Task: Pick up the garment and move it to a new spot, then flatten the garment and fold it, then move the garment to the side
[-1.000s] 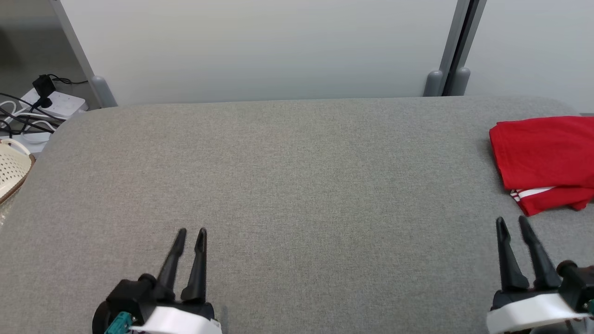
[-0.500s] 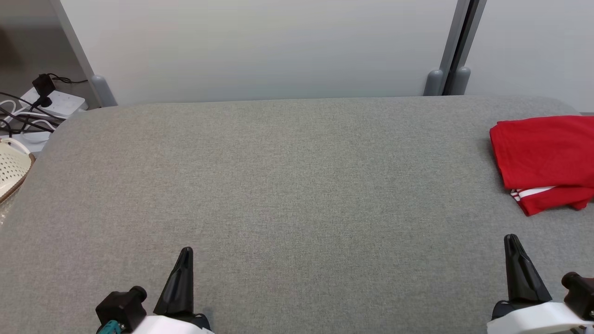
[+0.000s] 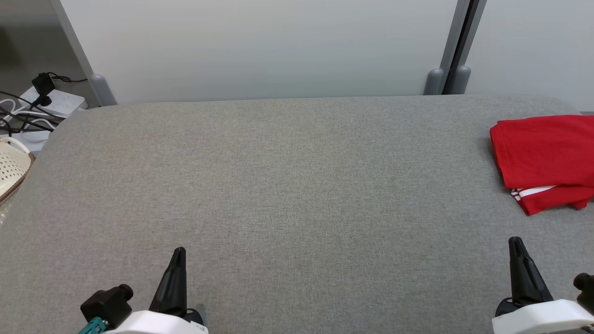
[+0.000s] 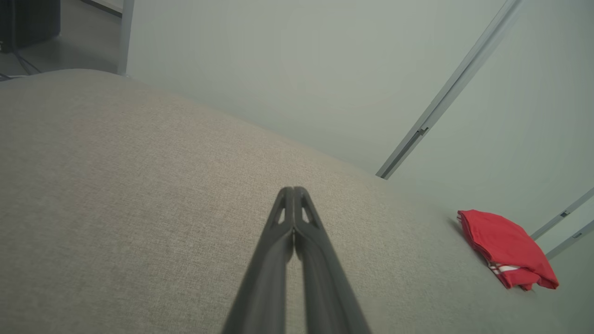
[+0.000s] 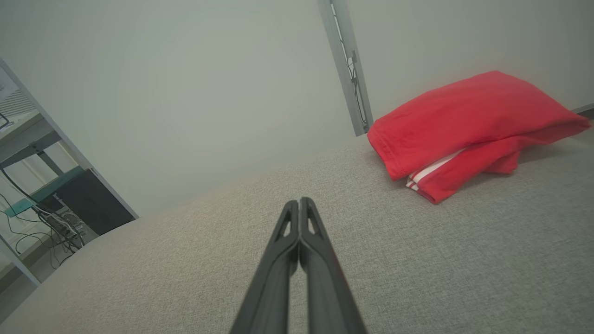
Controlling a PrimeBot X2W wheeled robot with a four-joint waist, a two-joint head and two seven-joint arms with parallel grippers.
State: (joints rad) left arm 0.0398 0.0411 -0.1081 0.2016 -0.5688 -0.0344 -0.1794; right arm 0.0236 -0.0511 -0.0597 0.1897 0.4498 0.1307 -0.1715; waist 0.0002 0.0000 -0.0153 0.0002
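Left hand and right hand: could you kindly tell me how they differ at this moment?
The left hand sits at the lower left of the head view, far from the folded red garment; the right hand sits lower right, much nearer it. The left hand leans rightward, the right hand leftward. Both are shut and empty.

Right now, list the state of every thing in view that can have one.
red garment: folded, lying on the grey table's right end, unheld.
left gripper: shut, empty, over the table.
right gripper: shut, empty, short of the garment.
power strip: black plug inserted, cables attached.
cream basket: partly out of frame, contents cannot be told.
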